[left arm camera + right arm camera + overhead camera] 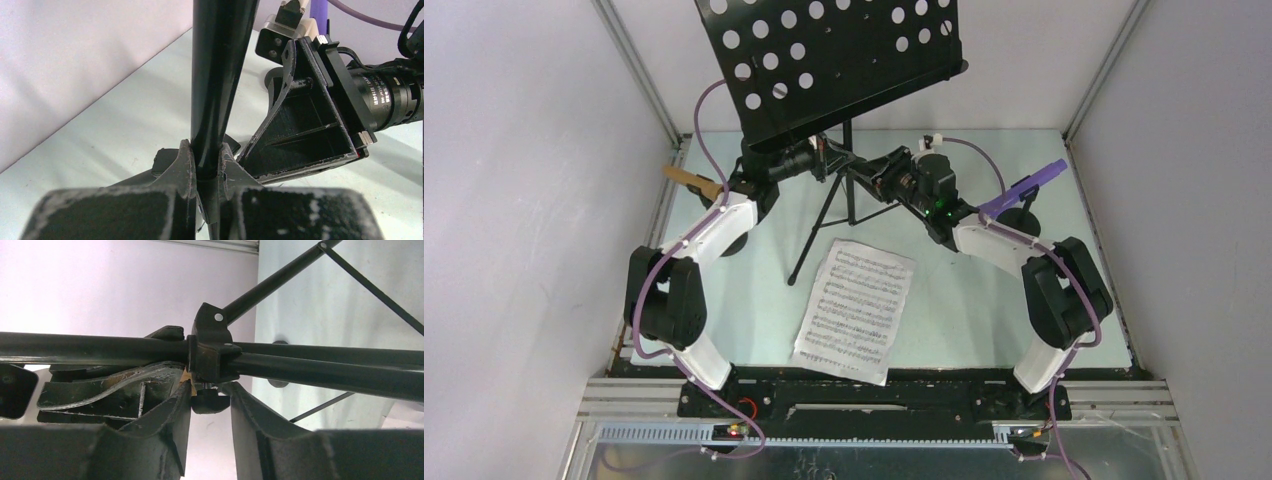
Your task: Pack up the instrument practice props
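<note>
Two grips mid-table: left fingers (181, 172) pinch rack pole (216, 75), right fingers (167, 420) pinch clamp knob (210, 403).

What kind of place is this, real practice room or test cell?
Probably a lab robot cell: white panel walls on aluminium framing, left arm and right arm bolted to a rail, music stand staged as a prop.

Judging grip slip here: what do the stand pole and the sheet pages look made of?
Stand pole: probably painted or coated metal tube, glossy black with bright reflections along it. Sheet pages: thin white paper, matte, printed with music staves, lying flat.
</note>
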Robot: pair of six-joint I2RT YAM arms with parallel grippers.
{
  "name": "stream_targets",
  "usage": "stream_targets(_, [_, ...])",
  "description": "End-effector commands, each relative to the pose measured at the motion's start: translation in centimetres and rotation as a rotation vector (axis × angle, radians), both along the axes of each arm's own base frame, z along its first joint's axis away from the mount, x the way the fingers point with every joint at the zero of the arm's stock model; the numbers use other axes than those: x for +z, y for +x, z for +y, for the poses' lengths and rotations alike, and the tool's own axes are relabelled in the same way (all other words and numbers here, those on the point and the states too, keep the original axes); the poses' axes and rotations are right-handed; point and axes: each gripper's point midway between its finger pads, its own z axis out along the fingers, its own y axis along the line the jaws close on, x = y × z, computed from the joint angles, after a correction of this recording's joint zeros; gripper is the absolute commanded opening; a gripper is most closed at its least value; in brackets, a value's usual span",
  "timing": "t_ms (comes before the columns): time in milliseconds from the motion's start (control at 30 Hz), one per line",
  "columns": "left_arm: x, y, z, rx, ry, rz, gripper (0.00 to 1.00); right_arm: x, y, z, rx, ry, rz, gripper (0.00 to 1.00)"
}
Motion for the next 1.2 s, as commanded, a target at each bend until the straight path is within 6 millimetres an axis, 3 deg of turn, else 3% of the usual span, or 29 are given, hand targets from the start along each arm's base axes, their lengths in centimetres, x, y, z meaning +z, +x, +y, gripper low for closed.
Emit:
stream_targets(0, [0.4, 1.2, 0.5, 0.046, 0.003, 0.019, 0.05, 1.2, 0.1, 0.5, 0.03, 0.052, -0.033, 0.38])
stream_targets(67, [0.4, 1.2, 0.5, 0.046, 0.002, 0.019, 0.05, 1.3, 0.1, 0.6, 0.043, 0.044, -0.039, 0.3])
stream_targets(167, [0.2, 1.3, 0.5, 0.046, 0.003, 0.024, 0.05, 1.4, 0.2, 0.8, 0.058, 0.013, -0.062, 0.12])
stream_targets(300, [0.4, 1.2, 0.5, 0.043, 0.002, 0.02, 0.05, 1.7, -0.1, 1.1, 0.094, -0.061, -0.117, 0.0])
stream_targets(567, [0.2, 1.2, 0.3, 0.044, 0.004, 0.027, 0.05, 1.7, -1.6, 2.3, 0.192, -0.44, -0.333, 0.0])
stream_targets(833, [0.2, 1.2, 0.4, 0.046, 0.011, 0.024, 0.04, -0.2, -3.3, 4.1, 0.237, -0.932, -0.667, 0.0])
stream_targets(933, [0.3, 1.1, 0.3, 0.041, 0.009, 0.022, 0.04, -2.0, -4.4, 4.7, 0.292, -1.122, -0.78, 0.0])
stream_targets(1167, [0.4, 1.2, 0.4, 0.049, 0.012, 0.021, 0.05, -3.3, -4.2, 5.0, 0.23, -1.561, -0.989, 0.0])
